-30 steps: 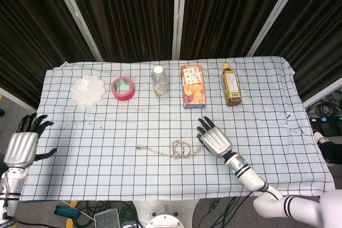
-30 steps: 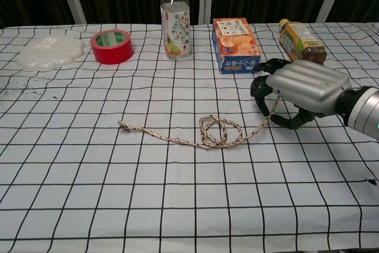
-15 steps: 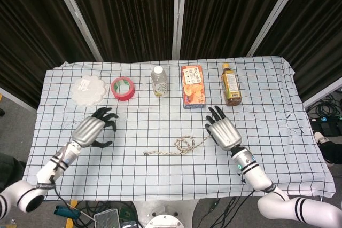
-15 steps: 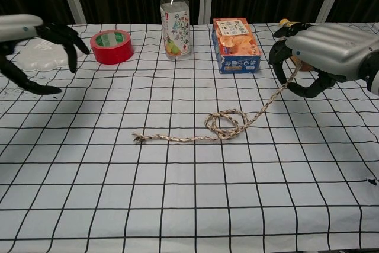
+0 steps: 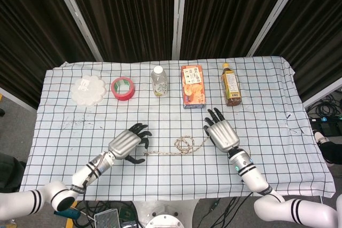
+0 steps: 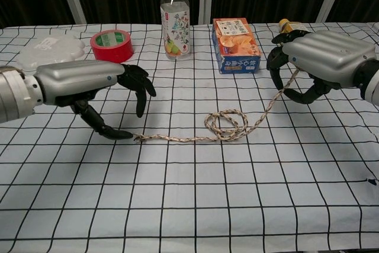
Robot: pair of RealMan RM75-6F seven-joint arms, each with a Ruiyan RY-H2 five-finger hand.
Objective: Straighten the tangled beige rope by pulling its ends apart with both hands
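Observation:
The beige rope (image 6: 177, 138) lies on the checked tablecloth with a tangled loop (image 6: 226, 125) near its middle; in the head view the rope's loop (image 5: 183, 144) sits at centre front. My right hand (image 6: 323, 57) (image 5: 222, 134) holds the rope's right end, and that end rises slanting off the table into its curled fingers. My left hand (image 6: 89, 81) (image 5: 127, 143) hovers over the rope's frayed left end with its fingers spread. Its thumb tip is right beside that end, and I see no grip on it.
Along the back stand a white plate (image 5: 88, 90), a red tape roll (image 6: 112, 45), a clear bottle (image 6: 175, 19), an orange box (image 6: 235, 44) and a tea bottle (image 5: 231, 85). In the chest view the right hand partly hides the tea bottle.
My left hand swung in from the table's left edge to the rope's left end. My right hand lifted the right end and drew it right, so the rope slid rightward.

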